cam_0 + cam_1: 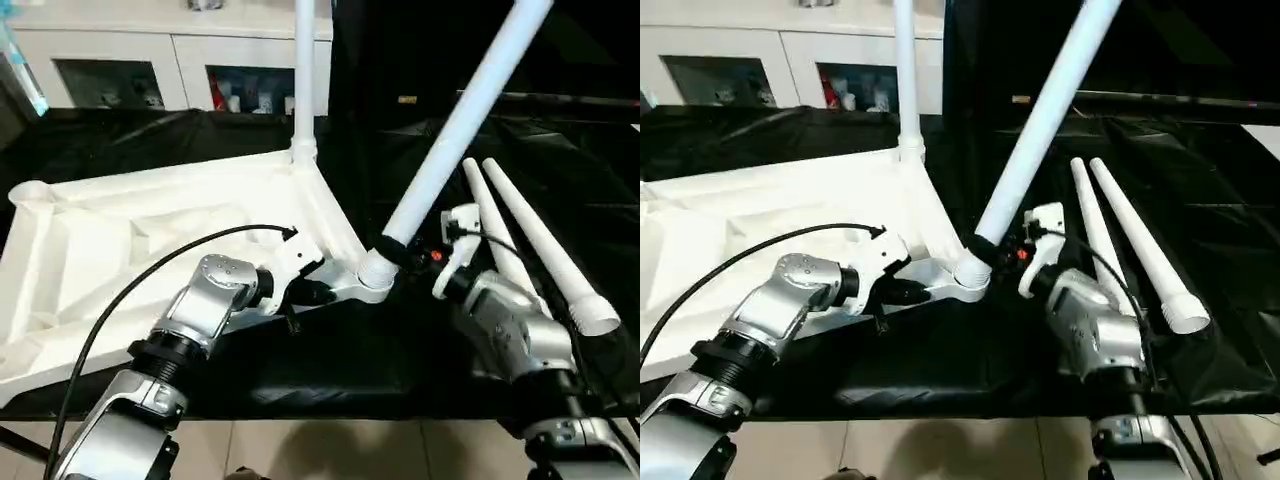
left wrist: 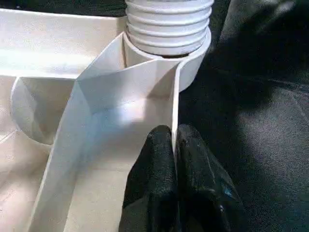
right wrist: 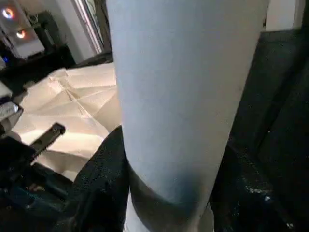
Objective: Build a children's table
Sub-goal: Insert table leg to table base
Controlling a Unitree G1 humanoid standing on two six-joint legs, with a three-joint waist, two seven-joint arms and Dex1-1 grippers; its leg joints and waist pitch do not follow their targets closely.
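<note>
The white tabletop (image 1: 120, 240) lies upside down on the black-draped table, ribs facing up. One white leg (image 1: 304, 70) stands upright in its far corner socket. A second leg (image 1: 460, 120) leans to the right, its threaded end (image 2: 169, 24) sitting in the near right corner socket (image 1: 372, 272). My right gripper (image 1: 395, 243) is shut on this leg just above the socket, black fingers (image 3: 104, 169) wrapped around the tube. My left gripper (image 2: 173, 134) is shut on the tabletop's thin rim wall, a short way from that socket.
Two loose white legs (image 1: 530, 245) lie side by side on the black cloth at the right, wide ends toward me. A white cabinet (image 1: 150, 60) stands behind the table. A black cable (image 1: 130, 290) loops over my left forearm. The table's front edge is near my arms.
</note>
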